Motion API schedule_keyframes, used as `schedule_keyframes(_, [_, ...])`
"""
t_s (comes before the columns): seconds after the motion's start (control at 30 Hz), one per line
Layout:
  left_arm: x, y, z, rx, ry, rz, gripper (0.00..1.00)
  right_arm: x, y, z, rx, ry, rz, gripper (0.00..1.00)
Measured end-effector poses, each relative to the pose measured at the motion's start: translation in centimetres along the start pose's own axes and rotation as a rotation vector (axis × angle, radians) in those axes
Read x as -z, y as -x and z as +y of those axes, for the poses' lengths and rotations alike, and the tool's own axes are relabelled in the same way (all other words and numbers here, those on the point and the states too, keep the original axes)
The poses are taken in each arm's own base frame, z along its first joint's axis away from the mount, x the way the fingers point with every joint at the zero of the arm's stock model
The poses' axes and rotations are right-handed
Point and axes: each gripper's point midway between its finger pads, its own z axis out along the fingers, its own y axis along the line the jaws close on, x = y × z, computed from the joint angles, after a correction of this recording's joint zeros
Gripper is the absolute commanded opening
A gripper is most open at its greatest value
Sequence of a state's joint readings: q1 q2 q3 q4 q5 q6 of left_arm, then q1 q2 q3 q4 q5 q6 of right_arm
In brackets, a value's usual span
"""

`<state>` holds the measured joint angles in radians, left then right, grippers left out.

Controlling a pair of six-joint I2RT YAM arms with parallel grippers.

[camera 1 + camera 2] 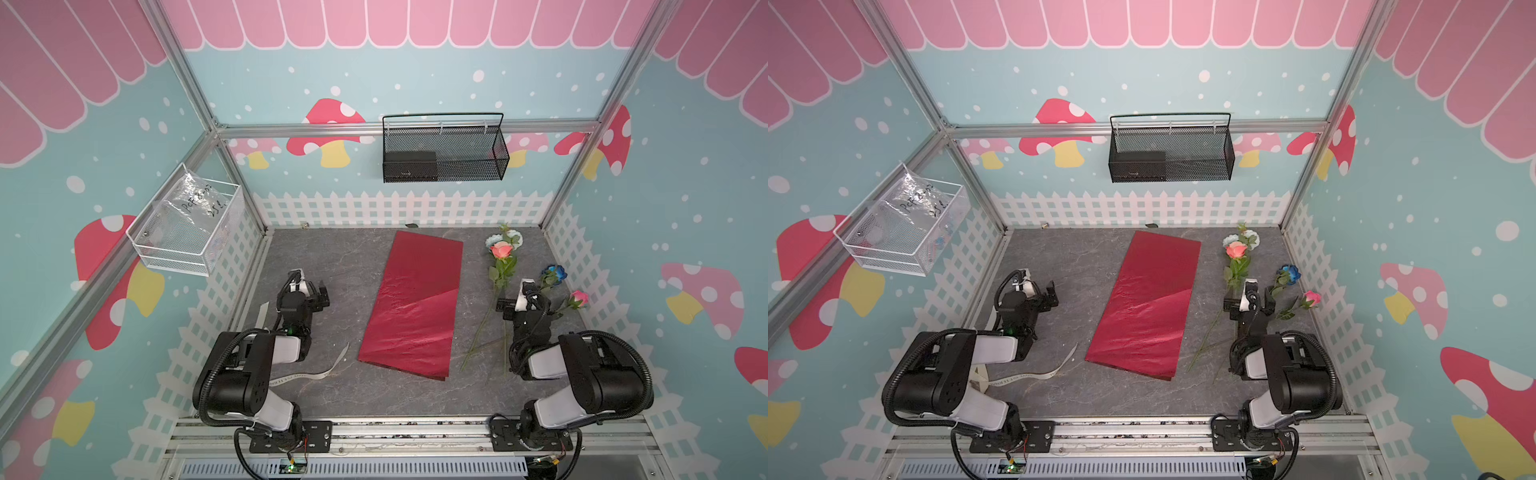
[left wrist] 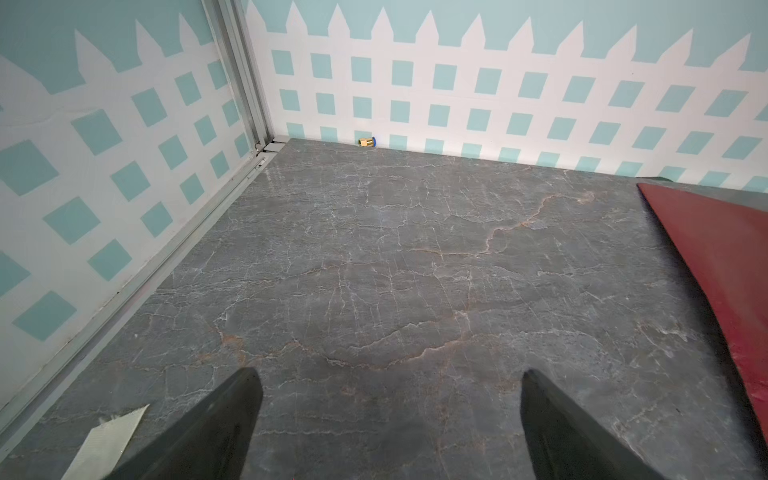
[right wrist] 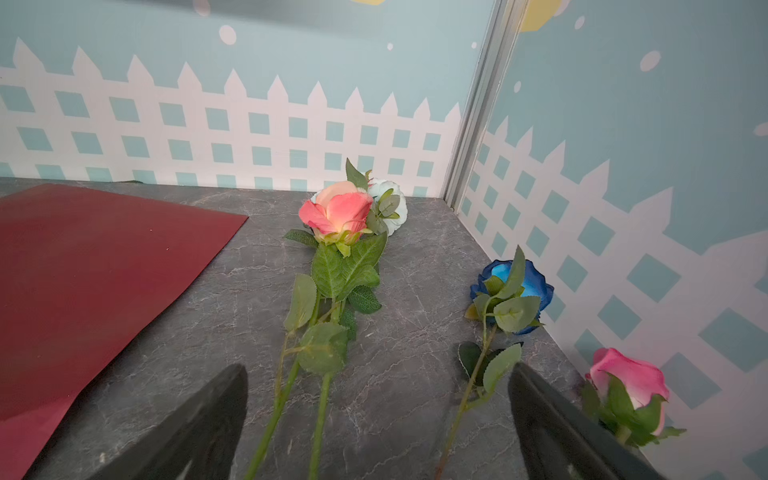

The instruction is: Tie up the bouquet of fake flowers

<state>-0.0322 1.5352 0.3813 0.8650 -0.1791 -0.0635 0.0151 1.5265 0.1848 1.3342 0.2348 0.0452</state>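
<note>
You've four loose flowers right of centre: salmon rose (image 1: pixel 501 249) and pale cluster (image 1: pixel 493 240) at one o'clock, blue rose (image 1: pixel 555 273) and pink rose (image 1: pixel 579 297) at three; one red paper sheet (image 1: pixel 411 303) lies flat at centre; one ribbon (image 1: pixel 297 376) at seven; left gripper (image 2: pixel 388 372) and right gripper (image 3: pixel 377 366), two in all, gape apart, empty.

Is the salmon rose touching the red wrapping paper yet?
Apart. The right wrist view shows bare table between the salmon rose and the red wrapping paper. Both top views show the gap running down to the stem's end.
</note>
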Motion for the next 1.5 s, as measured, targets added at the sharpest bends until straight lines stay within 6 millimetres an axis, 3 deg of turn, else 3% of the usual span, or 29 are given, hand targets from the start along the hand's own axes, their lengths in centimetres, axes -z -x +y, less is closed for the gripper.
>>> schedule_keyframes(1.5, [0.60, 0.35, -0.14, 0.005, -0.014, -0.028, 1.00, 0.00, 0.00, 0.02, 0.000, 0.001, 0.000, 0.99])
